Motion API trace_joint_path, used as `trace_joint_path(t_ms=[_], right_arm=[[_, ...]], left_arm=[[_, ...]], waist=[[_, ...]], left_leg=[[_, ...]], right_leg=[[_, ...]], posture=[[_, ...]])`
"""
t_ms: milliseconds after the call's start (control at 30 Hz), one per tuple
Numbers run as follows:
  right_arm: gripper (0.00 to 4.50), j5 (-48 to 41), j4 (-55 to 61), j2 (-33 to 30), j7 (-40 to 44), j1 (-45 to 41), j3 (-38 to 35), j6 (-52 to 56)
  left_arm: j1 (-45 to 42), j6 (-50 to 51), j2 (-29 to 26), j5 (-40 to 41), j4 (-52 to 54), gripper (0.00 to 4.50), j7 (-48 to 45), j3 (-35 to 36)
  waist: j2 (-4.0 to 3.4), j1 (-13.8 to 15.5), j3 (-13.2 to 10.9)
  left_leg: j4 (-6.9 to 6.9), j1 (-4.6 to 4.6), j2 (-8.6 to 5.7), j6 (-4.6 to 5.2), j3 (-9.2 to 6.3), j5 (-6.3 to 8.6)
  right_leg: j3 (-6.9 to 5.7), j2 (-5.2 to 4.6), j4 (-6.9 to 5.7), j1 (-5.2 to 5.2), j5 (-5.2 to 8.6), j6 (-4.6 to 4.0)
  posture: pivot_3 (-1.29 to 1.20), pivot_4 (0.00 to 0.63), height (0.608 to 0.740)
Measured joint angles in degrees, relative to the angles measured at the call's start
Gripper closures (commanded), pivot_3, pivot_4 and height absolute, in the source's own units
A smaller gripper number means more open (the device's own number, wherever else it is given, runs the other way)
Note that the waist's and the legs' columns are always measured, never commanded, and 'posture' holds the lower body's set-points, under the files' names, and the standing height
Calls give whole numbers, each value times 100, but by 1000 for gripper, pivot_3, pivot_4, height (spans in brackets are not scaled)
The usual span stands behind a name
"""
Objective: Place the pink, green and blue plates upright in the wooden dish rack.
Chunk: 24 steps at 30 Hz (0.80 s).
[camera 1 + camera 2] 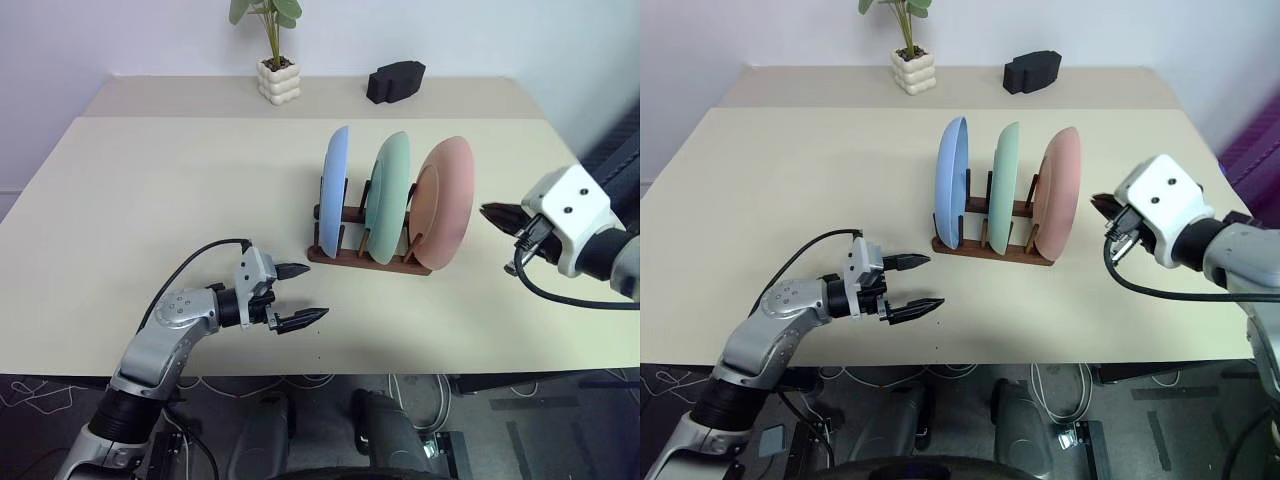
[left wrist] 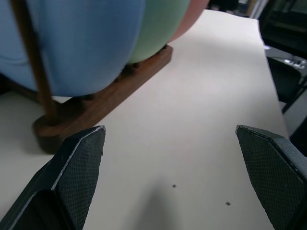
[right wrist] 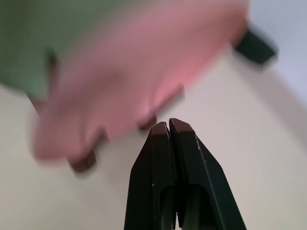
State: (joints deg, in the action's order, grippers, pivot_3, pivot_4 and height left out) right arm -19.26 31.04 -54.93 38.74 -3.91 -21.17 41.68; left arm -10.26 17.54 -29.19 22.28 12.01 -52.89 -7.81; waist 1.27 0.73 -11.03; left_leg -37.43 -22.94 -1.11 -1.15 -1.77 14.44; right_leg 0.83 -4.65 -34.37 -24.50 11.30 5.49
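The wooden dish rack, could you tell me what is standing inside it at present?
The wooden dish rack holds three upright plates: the blue plate, the green plate and the pink plate. Their lower edges cover parts of the pegs and rails.

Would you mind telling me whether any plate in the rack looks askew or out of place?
Nothing stands out: the blue plate, green plate and pink plate all stand upright in the dark brown wooden dish rack, none spilled or damaged.
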Motion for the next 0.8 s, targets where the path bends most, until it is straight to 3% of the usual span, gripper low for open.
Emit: trace_joint_path(t_ms=[133, 367, 800], right_arm=[[4476, 4, -735, 761, -78, 430, -236, -563], [4476, -289, -1566, 1281, 310, 964, -897, -1566], [4476, -288, -2355, 1782, 182, 795, -575, -2219]], left_arm=[[-39, -235, -39, -188, -506, 0, 229, 265], [-80, -457, -445, -267, -974, 0, 278, 858], [-221, -328, -191, -299, -945, 0, 748, 950]], waist=[[-2, -15, -1], [-4, -19, -1], [-6, -20, -1]], left_leg=[[5, 12, 0, 0, 2, 0], [12, 27, 2, 0, 4, 0], [17, 42, 2, 0, 9, 0]], right_leg=[[1, 3, -6, 4, 0, 1], [3, 3, -6, 13, 0, 1], [9, 1, -10, 22, 0, 2]], posture=[[0, 150, 739], [0, 150, 739], [0, 150, 739]])
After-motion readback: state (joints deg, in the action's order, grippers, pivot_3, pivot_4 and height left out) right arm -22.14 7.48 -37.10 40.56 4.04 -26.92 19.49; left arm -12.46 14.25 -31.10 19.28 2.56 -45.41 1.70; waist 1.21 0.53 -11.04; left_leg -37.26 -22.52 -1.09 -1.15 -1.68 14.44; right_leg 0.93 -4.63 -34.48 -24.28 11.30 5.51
